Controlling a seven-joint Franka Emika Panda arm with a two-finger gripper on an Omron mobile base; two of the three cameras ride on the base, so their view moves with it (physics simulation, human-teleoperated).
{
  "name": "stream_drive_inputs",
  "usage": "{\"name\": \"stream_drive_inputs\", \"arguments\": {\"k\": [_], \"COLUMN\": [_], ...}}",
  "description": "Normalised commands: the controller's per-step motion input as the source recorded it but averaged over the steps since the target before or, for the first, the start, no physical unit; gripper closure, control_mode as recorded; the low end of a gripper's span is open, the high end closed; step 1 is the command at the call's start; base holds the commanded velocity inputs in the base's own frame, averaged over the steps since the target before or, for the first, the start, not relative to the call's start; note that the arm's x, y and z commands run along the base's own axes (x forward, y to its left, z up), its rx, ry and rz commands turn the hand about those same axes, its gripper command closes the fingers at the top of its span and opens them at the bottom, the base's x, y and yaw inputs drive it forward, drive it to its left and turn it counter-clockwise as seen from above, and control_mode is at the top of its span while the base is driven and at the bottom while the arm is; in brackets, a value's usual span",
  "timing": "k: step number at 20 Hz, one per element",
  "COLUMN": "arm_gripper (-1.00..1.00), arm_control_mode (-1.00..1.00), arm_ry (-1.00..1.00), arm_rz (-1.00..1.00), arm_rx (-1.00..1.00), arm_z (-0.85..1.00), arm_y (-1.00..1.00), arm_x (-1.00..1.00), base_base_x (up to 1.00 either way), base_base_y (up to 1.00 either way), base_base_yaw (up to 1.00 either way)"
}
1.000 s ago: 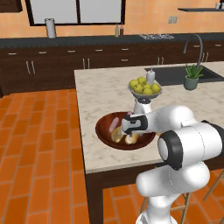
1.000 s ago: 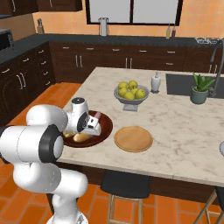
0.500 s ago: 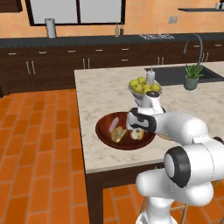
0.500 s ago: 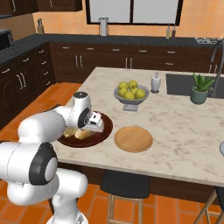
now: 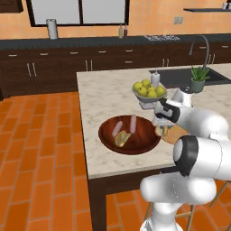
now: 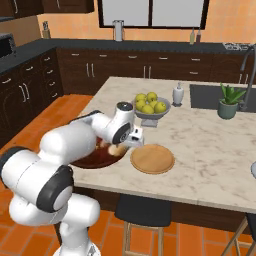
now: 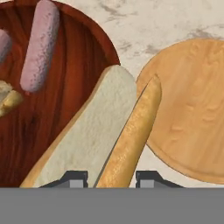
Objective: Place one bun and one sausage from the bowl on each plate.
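My gripper is shut on a split bun, which hangs over the right rim of the dark wooden bowl and reaches toward the orange-tan plate. In the bowl lie a pink sausage, a second sausage at the view's edge, and another bun. From the left base view, the gripper hovers between the bowl and the plate. The right base view shows the gripper beside the plate, with the pale grey plate at the right edge.
A grey footed fruit bowl of yellow-green fruit stands just behind the gripper. A soap bottle, a potted plant and the sink sit farther back. The counter's front edge runs close below the bowl and plate.
The jaws closed on the bun in the bowl. The hand then carried it rightward, from over the bowl's middle to its right rim by the orange-tan plate.
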Motion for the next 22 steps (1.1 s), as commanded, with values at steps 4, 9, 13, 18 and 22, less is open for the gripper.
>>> {"name": "stream_drive_inputs", "arguments": {"k": [4, 9, 13, 18, 22], "arm_gripper": [1.0, 1.0, 1.0, 1.0, 1.0], "arm_control_mode": [-1.0, -1.0, -1.0, -1.0, -1.0], "arm_ry": [0.09, 0.0, -0.13, -0.2, -0.1], "arm_rz": [0.1, 0.09, 0.1, 0.1, 0.0], "arm_rx": [0.03, -0.02, -0.05, -0.06, 0.0], "arm_z": [-0.21, -0.47, -0.44, -0.51, -0.19], "arm_y": [-0.81, -0.48, -0.2, 0.0, 0.04], "arm_x": [0.49, 0.27, 0.36, 0.04, 0.08], "base_base_x": [0.0, 0.0, 0.0, 0.0, 0.0], "base_base_y": [0.0, 0.0, 0.0, 0.0, 0.0], "base_base_yaw": [0.0, 0.0, 0.0, 0.0, 0.0]}}
